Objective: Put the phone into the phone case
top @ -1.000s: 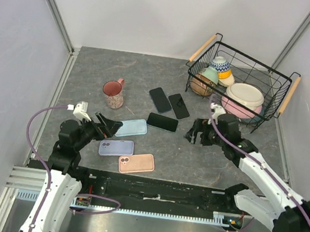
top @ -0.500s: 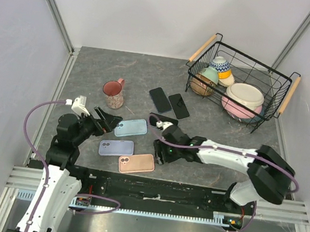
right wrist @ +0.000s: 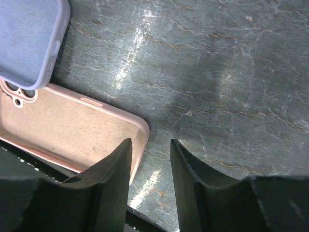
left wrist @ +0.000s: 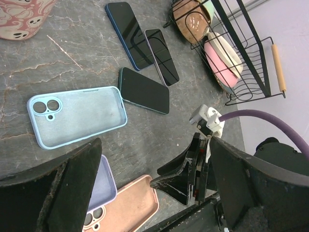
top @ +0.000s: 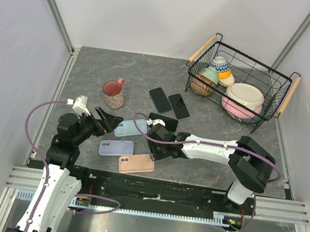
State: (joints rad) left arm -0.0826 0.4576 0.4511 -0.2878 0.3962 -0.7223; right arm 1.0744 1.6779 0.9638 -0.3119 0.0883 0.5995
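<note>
Three dark phones lie face up mid-table: one [top: 160,99], a second [top: 179,106], and a third [top: 165,121] partly under my right arm. Three empty cases lie nearer: light blue case [top: 131,127], lavender case [top: 116,147], pink case [top: 136,163]. My left gripper [top: 108,120] hangs wide open beside the light blue case [left wrist: 77,116], holding nothing. My right gripper [top: 152,149] points down at the pink case's right end [right wrist: 63,130]. Its jaws [right wrist: 150,145] are narrowed but apart, with the case's corner edge and bare table between them. It grips nothing.
A pink patterned mug [top: 113,93] stands at the left behind the cases. A black wire basket [top: 276,97] with wooden handles holds several bowls at the back right. The table's front edge runs just below the pink case.
My right arm has swung from beside the basket across to the left, down to the pink case's corner, and its jaws have narrowed. The left gripper has barely shifted.
</note>
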